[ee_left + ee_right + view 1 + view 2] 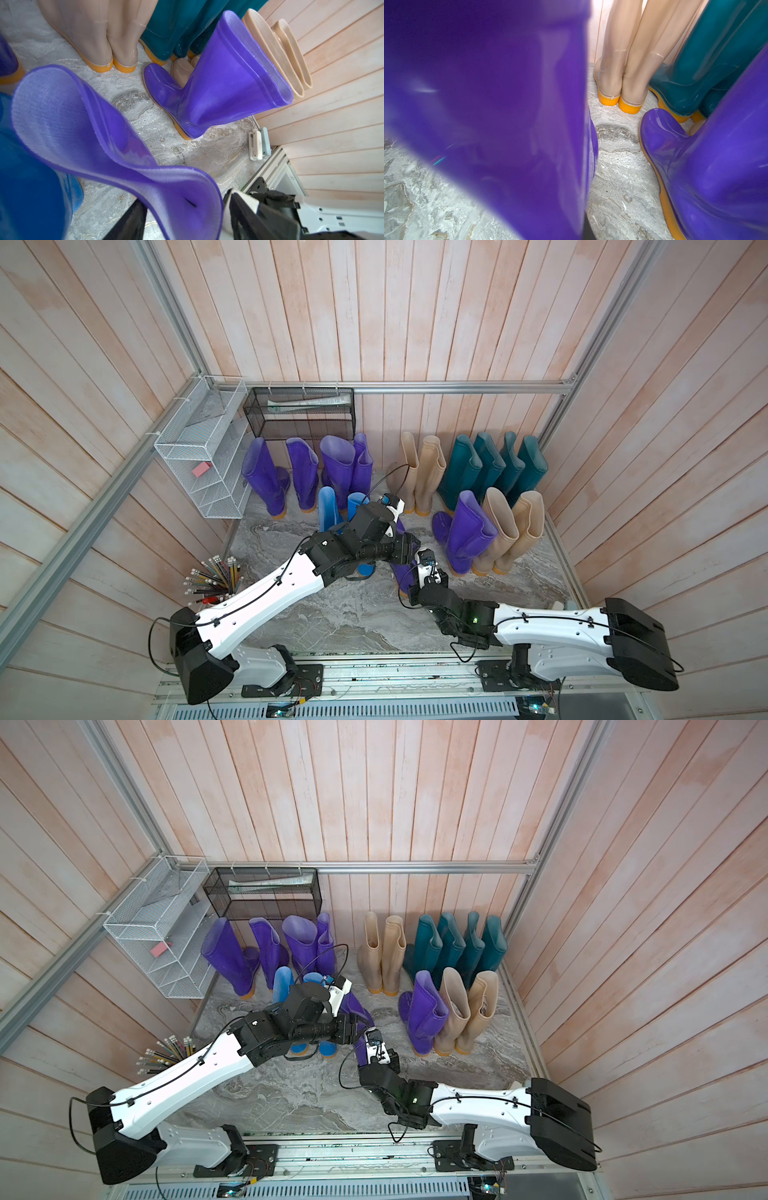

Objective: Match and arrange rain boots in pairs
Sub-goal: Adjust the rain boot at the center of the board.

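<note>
One purple boot in hand (355, 1009): centre of both top views, just right of the blue pair (332, 510). Whether its sole rests on the marbled floor (332, 614) cannot be told.
Left gripper (185, 214): at the cuff, with a finger on each side of the flattened rim at the bottom of the left wrist view. Whether it presses or merely straddles cannot be told.
Right gripper (370, 1048): jaws together, low beside the shaft, which fills the left of the right wrist view. No finger shows there, so a hold is not confirmed.
Lone purple boot (469, 531): the likely mate. It stands upright right of centre, toe toward frame left, touching the front beige pair (515, 526).
Gap: a strip of bare floor lies between the two purple boots.
Step, as judged: stand the held boot upright where it is, just right of the blue pair.
Method: secure the cuff before righting the boot, steady the shaft from below, and turn the toe to match the mate's. Move low and short, and stay clear of the mate, since a shove could tip it and the beige boots behind it.
Back row: four purple boots (303, 472), a beige pair (419, 472) and four teal boots (490, 468), all well clear of the path.
</note>
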Robot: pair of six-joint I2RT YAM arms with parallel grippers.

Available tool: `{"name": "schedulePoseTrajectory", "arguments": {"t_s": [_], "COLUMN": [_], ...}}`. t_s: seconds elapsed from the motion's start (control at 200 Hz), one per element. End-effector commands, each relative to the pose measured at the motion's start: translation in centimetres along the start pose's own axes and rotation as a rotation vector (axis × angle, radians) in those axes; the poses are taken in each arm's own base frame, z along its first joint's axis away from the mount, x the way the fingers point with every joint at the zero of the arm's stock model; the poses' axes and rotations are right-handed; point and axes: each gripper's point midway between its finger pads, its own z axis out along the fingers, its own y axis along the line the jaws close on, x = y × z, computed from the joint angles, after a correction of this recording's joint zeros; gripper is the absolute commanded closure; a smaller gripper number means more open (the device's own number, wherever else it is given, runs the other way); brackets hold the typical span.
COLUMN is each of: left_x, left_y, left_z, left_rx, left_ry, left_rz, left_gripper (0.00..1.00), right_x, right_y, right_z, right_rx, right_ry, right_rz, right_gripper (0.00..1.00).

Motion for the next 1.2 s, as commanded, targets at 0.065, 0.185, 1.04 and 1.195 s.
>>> {"name": "schedulePoseTrajectory", "arguments": {"t_s": [0.065,0.185,1.04,1.195], "left_x": [0.0,-0.5,-8.5,-8.2], "left_y": [0.9,1.3,5.5,6.5], "left_z": [0.6,0.4,-4.0,-3.4], "left_rx": [-0.012,-0.035,-0.458,-0.496], "left_ry": [0.017,0.015,-0.218,-0.228], "left_rz": [0.07,0.137,0.313,0.262], "left_gripper": [0.75,1.0,1.0,1.0], "right_x": [-0.3,-0.1,-13.4,-14.2], "right_y": [0.2,0.5,-10.5,-10.7], "right_z": [0.0,0.0,-7.3,-6.8], "right_rx": [-0.009,-0.025,0.22,0.209], "right_ry": [-0.001,0.012,-0.117,-0.127], "right_rz": [-0.006,-0.026,0.089,0.092], "right_gripper": [1.0,0.88,0.35,0.35]}}
